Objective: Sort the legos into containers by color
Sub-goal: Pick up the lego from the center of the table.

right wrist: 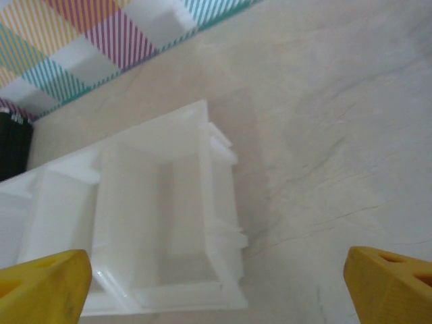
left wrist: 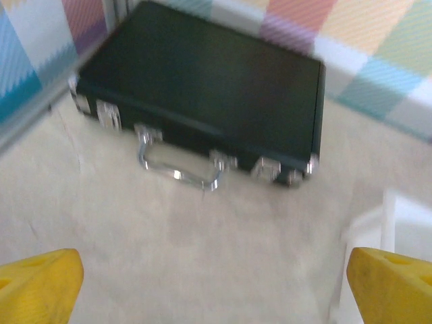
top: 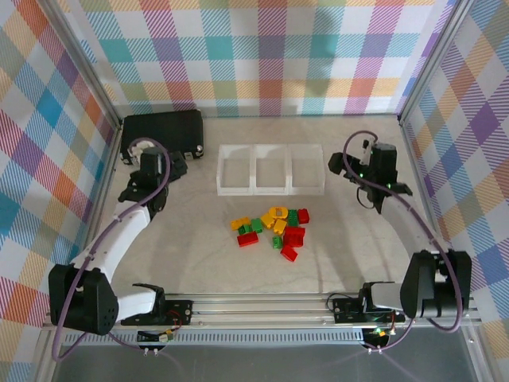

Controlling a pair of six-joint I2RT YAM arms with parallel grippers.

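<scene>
The legos [top: 272, 226], red, green and yellow, lie in a loose pile at mid-table, in front of the containers [top: 270, 169]. The containers are three clear-white bins joined in a row, and they look empty. My left gripper [top: 163, 159] is open at the back left, well away from the pile, and faces the black case. Its yellow fingertips [left wrist: 37, 287] stand wide apart over bare table. My right gripper [top: 350, 163] hovers just right of the row, open with nothing between its fingers [right wrist: 47, 283]. The rightmost container [right wrist: 162, 223] lies below and to its left.
A black case [top: 163, 131] with metal latches and a handle [left wrist: 179, 165] lies at the back left, close to the left gripper. Checkered walls close in the back and both sides. A metal rail [top: 262, 306] runs along the near edge.
</scene>
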